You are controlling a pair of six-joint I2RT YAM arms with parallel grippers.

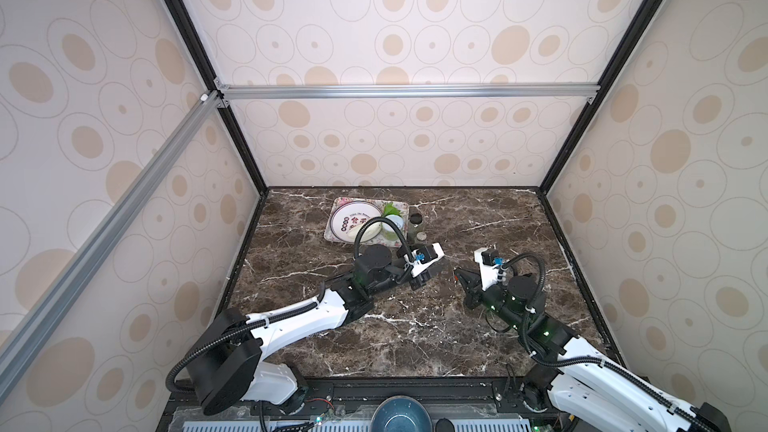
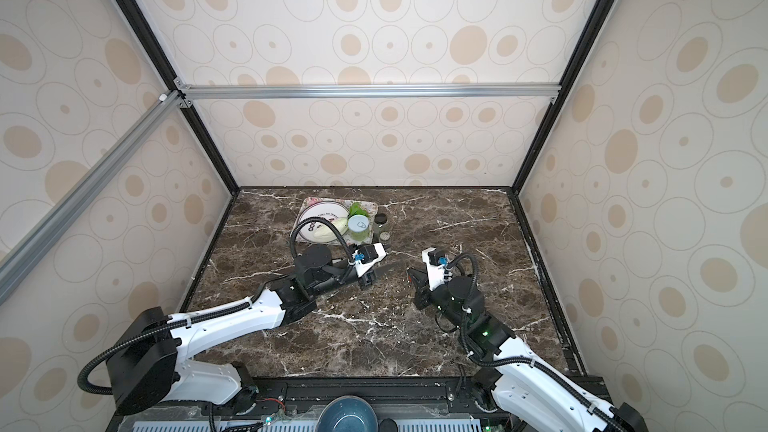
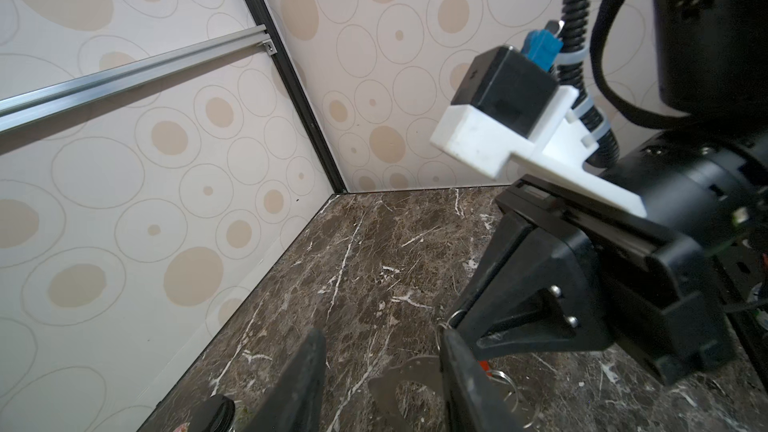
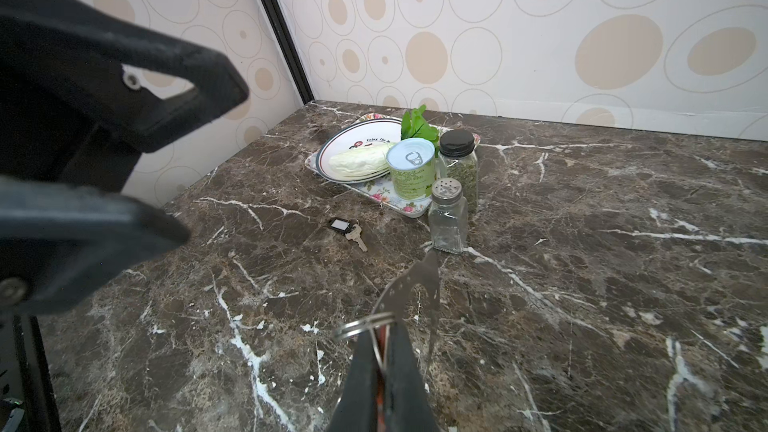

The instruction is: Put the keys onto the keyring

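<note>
Near the salt shaker (image 4: pixel 446 214), the right gripper (image 4: pixel 380 338) was pinched shut on the red-orange key (image 3: pixel 482 365), with the keyring (image 4: pixel 433 280) jutting from its tips toward the shaker. The left gripper (image 3: pixel 381 334) was moving with jaws parted near the keyring's free end (clamping nothing). The black-tagged key (image 4: pixel 340 225) lay loose beside the shaker; threading it looked next, which called for the left gripper to fetch it.

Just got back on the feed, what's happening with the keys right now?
The right gripper is shut on the keyring, its flat grey loop sticking out past the fingertips toward the left gripper, which is close by with jaws open. The black-tagged key lies alone on the table, short of the tray, not yet on the ring.
</note>
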